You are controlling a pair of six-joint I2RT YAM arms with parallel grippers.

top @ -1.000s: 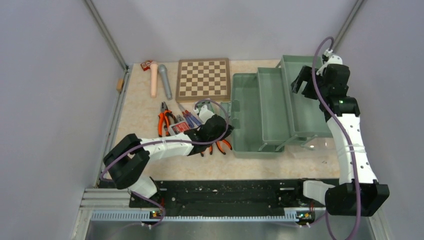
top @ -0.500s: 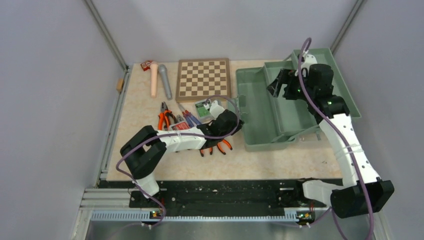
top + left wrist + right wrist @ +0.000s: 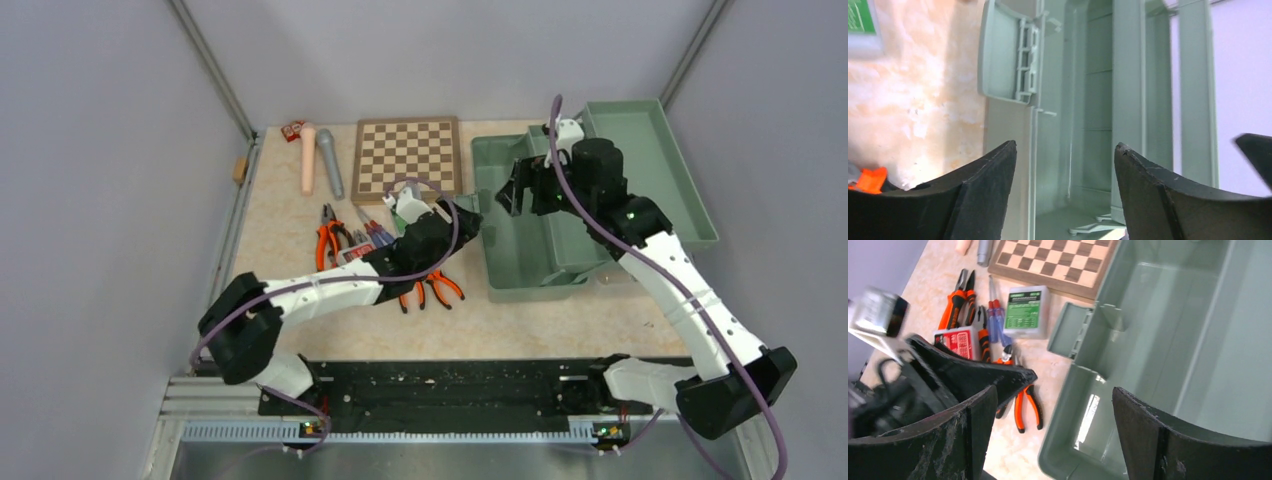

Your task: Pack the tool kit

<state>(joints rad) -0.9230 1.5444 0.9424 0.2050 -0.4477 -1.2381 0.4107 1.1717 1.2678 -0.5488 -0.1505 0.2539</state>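
The sage-green toolbox stands open at the right, its fold-out tray swung to the far right. My left gripper is open and empty at the box's left wall, beside the latch flap; its midpoint faces the box's inside. My right gripper hovers open and empty over the box's left half, with its midpoint above the part near the left wall. Orange-handled pliers, a second pair, screwdrivers, a green-labelled box and a red-labelled box lie on the table left of the toolbox.
A brown chessboard lies at the back middle. A pink cylinder and a grey cylinder lie left of it, with a small red item in the back-left corner. Walls enclose the table on three sides.
My left gripper has gone from shut to open at the toolbox's left wall. The right arm has swung left over the box. The fold-out tray now lies farther right and the box has shifted.
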